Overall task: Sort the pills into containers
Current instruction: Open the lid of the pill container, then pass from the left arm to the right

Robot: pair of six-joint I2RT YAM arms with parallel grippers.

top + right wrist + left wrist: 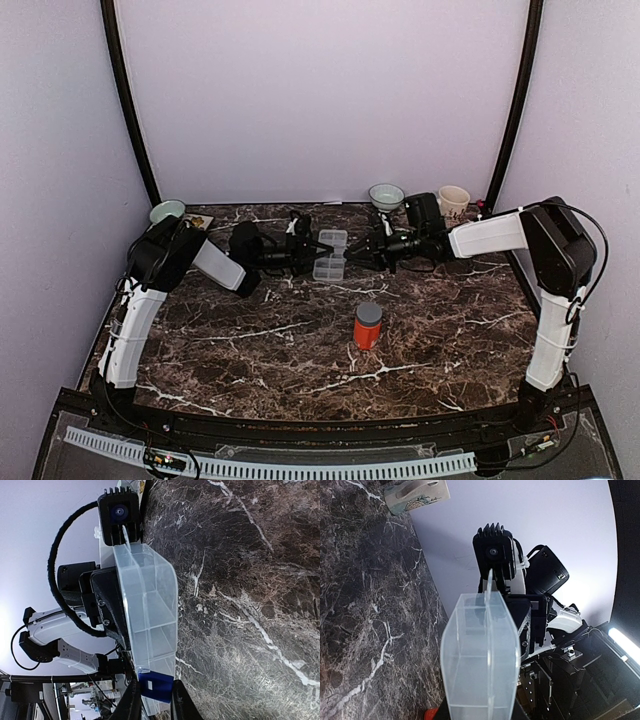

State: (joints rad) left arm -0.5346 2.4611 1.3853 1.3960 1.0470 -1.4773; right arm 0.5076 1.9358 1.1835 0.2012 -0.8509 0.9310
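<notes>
The containers are one clear compartmented organiser box (330, 255), lifted off the marble table (300, 350) between my two arms at the back centre. My left gripper (308, 250) grips its left side. In the left wrist view the box (480, 655) fills the space between the dark fingers of that gripper (477, 712). From the right, my right gripper (355, 250) meets the box. In the right wrist view its fingers (132, 702) press on either side of the blue clasp (156, 684) midway along the long side of the box (150, 615). I see no pills; every compartment in view looks empty.
An orange bottle with a grey cap (367, 326) stands upright in front of the box. A pale bowl (167, 211) sits at the back left, another bowl (386, 194) and a patterned cup (453, 201) at the back right. Walls enclose the table on three sides.
</notes>
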